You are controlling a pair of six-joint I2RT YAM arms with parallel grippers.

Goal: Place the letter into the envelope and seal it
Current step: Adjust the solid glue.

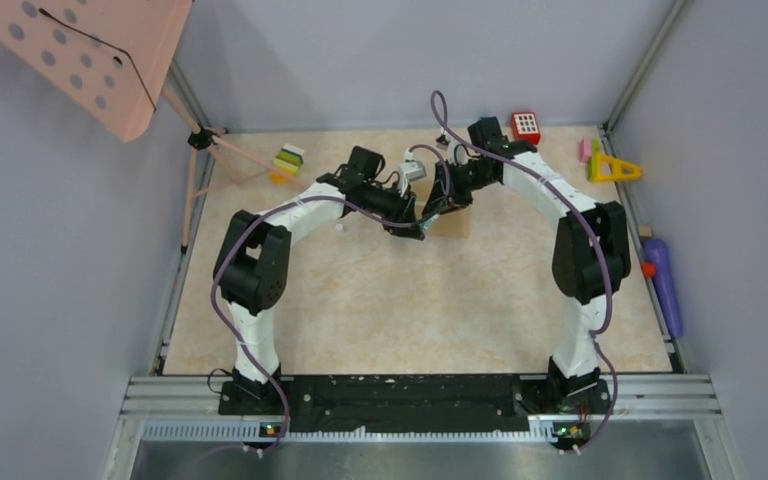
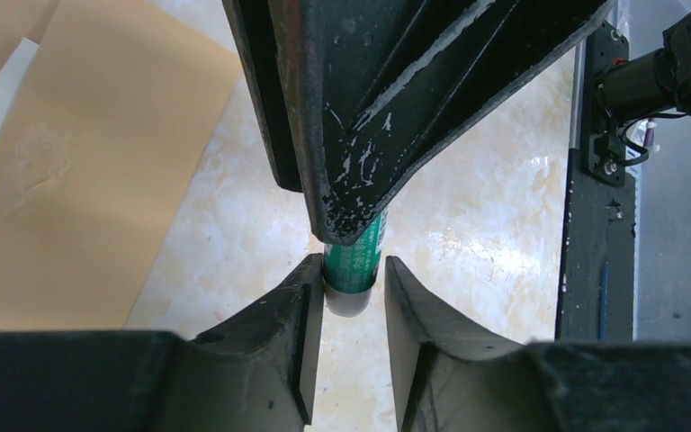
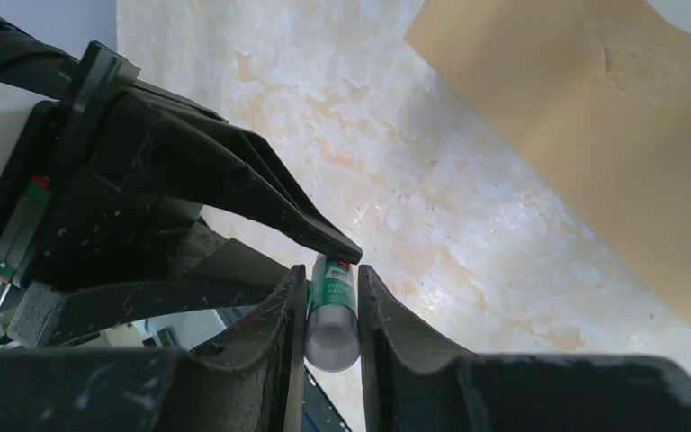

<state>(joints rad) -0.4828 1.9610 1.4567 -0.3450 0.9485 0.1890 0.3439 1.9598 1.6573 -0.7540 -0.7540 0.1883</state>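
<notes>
One envelope (image 1: 454, 224). One glue stick (image 3: 333, 301). Two arms: left arm (image 1: 260, 265), right arm (image 1: 588, 250). One pink stand (image 1: 80, 60). One purple bottle (image 1: 664, 285). Perhaps four or five small toys (image 1: 612, 168), too blurred to count surely.

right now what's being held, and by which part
A glue stick: the right gripper clamps one end; the left gripper flanks the other, grip unclear.

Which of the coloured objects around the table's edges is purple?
The long purple cylinder, lying lengthwise at the right side beside the right arm. The red block, yellow triangle and green-and-yellow block all sit at the far edge.
</notes>
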